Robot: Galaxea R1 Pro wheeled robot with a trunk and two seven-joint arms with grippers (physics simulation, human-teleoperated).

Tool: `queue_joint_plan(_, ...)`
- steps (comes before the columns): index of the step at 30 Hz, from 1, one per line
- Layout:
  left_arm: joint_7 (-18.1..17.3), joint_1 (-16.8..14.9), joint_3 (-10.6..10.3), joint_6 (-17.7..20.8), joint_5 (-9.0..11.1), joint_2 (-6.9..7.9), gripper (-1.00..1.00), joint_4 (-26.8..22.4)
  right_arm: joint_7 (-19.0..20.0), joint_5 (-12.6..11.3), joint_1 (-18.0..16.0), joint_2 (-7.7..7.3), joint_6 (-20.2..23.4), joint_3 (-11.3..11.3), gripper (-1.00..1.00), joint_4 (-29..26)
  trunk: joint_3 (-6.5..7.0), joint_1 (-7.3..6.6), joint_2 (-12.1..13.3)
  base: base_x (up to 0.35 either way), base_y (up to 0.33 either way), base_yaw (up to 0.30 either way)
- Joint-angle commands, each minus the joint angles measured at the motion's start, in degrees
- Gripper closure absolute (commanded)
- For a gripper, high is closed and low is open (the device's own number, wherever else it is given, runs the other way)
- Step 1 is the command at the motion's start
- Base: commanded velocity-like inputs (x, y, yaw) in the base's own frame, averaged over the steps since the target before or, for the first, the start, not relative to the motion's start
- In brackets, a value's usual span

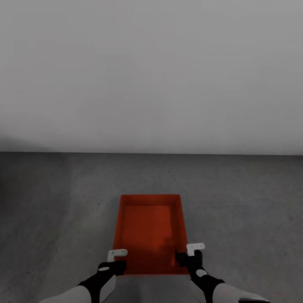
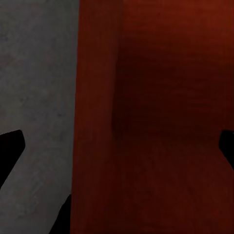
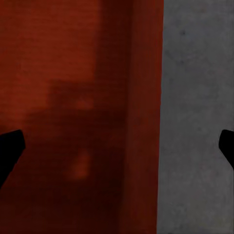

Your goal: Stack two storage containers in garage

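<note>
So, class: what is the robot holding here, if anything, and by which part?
Nothing is clamped. The storage container sits on the floor; left gripper and right gripper each straddle a side wall, jaws spread wide.

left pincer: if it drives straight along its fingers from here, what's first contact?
Likely the left side wall of the storage container. The left pincer is open and straddles that wall, one finger over the floor, the other over the inside. Depth is unclear.
</note>
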Motion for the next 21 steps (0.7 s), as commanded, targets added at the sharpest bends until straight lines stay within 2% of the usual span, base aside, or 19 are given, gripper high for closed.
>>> queue_joint_plan(1, 0.2, 0.0, -0.2, -0.1, 0.2, 0.0, -1.0, 0.0, -0.4, 0.3, 0.0, 0.01, -0.2, 0.1, -1.0, 0.1, -0.03, 0.0, 0.0, 0.0, 0.0, 0.0)
queue_joint_plan(2, 0.2, 0.0, 0.2, -0.1, -0.1, -0.01, -1.0, 0.0, -0.4, -0.1, 0.0, 0.01, -0.2, 0.4, -1.0, 0.1, -0.03, 0.0, 0.0, 0.0, 0.0, 0.0)
queue_joint_plan(3, 0.2, 0.0, 8.6, -0.1, -8.2, -0.01, -1.0, 0.0, -0.3, -21.2, 0.0, 0.01, -0.2, 19.1, -1.0, 0.1, -0.03, 0.0, 0.0, 0.0, 0.0, 0.0)
queue_joint_plan(21, 0.3, 0.0, 8.6, -0.7, -8.1, -0.02, -1.0, 0.0, -0.5, -21.2, 0.0, 0.01, -0.2, 19.1, -1.0, 0.1, -0.03, 0.0, 0.0, 0.0, 0.0, 0.0)
